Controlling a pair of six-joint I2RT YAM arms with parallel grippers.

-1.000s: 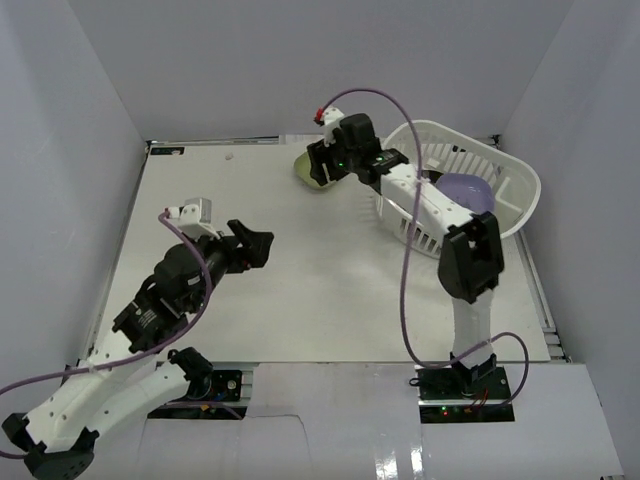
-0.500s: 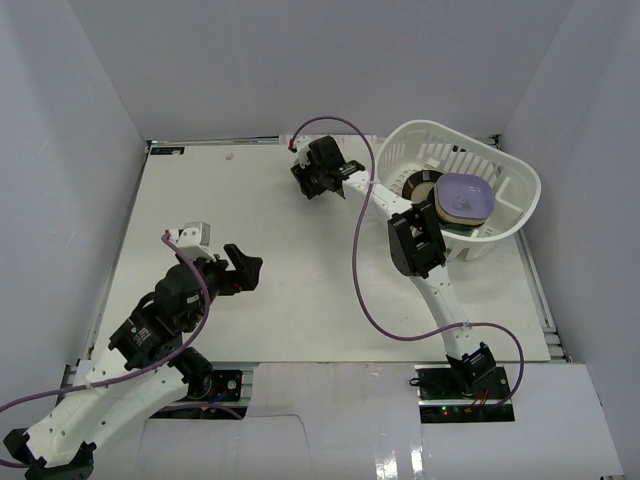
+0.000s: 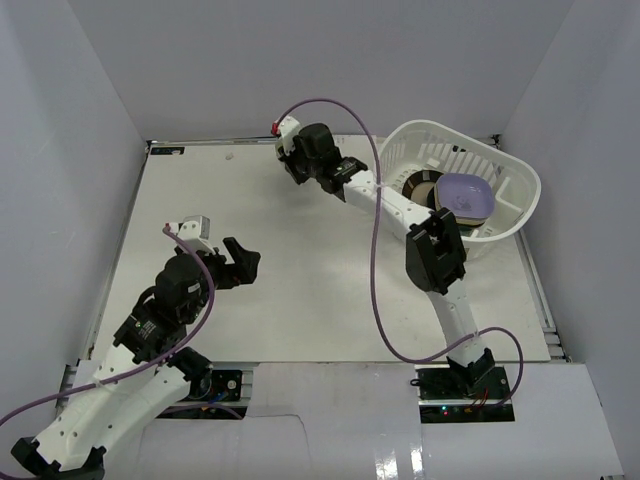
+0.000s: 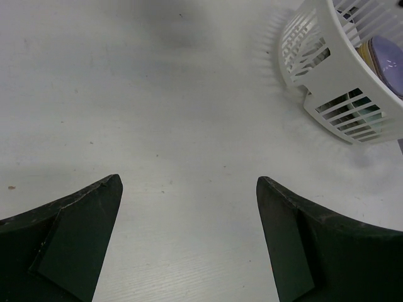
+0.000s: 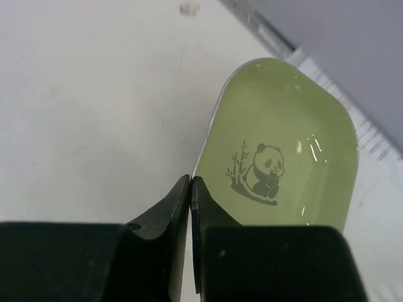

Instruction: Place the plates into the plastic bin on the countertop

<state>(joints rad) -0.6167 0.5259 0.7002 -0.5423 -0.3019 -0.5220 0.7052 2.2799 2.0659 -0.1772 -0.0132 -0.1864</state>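
R end effector (image 5: 190,189) is clenched: its 2 black fingers (image 5: 157,214) squeeze together on the thin left rim of the green dish (image 5: 283,145). The dish is a small square w/ round corners. It has a little panda pic (image 5: 259,173) w/ bamboo inside. It's by the far edge of the counter (image 5: 88,94), abt the middle of that edge, close to the grey wall (image 5: 352,31). Can't tell if the dish lies flat on the counter or is a bit lifted. In the top view the dish is hidden under the R end effector. The R arm (image 3: 435,260) reaches from the near right corner up to the far edge.

L end effector (image 4: 189,181) is released: its fingers (image 4: 75,239) stand wide apart & only bare counter shows btw them. It hangs over the left part of the counter, closer to the near edge, well apart from the green dish.

The plastic bin (image 4: 315,72) is big & white w/ slots in its sides. It's in the far right corner of the counter. Inside it are a lavender dish (image 3: 465,195) & just left of that a round dark-rimmed plate (image 3: 415,185). The green dish is outside the bin, on its left, near it but not touching.
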